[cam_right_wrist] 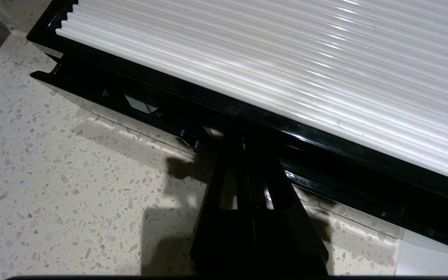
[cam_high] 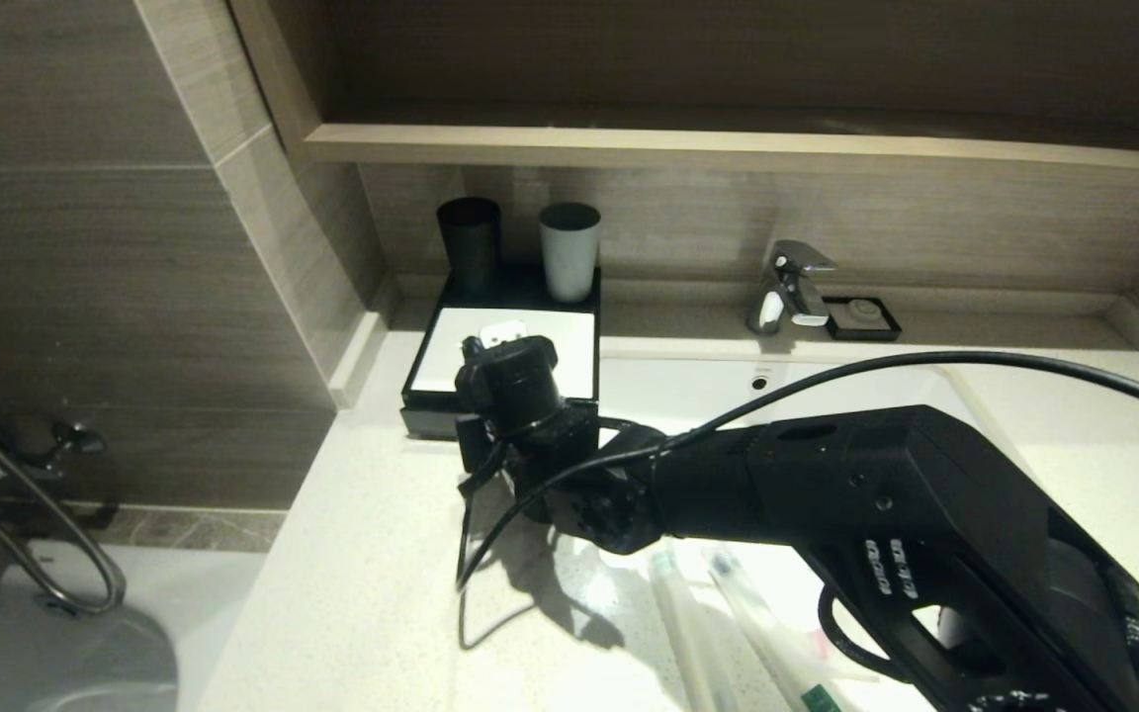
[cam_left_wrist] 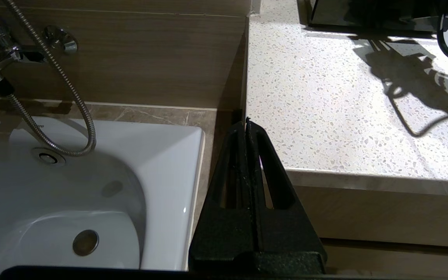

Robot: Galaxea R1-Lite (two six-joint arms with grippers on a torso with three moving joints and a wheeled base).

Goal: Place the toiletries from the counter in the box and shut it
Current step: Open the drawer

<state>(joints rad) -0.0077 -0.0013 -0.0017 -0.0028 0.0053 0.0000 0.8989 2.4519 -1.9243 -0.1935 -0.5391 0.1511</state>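
Note:
The box (cam_high: 550, 341) is low and black with a white ribbed panel (cam_right_wrist: 286, 58), and it stands at the counter's (cam_high: 382, 593) back left. Its black drawer front (cam_right_wrist: 138, 105) sticks out slightly below the panel. My right gripper (cam_right_wrist: 243, 142) is shut and empty, with its tips against the middle of that drawer front. In the head view the wrist (cam_high: 520, 396) hides the fingers. Two long clear toiletries packets (cam_high: 678, 613) (cam_high: 757, 623), one with a green mark, lie on the counter near its front, partly under my right arm. My left gripper (cam_left_wrist: 246, 122) is shut and empty, off the counter's left edge.
A black cup (cam_high: 469, 242) and a grey cup (cam_high: 569, 249) stand on the back of the box. The white basin (cam_high: 688, 381), the faucet (cam_high: 787, 287) and a black soap dish (cam_high: 863, 318) lie to the right. A bathtub (cam_left_wrist: 91, 186) with a shower hose (cam_left_wrist: 53, 77) lies left of the counter.

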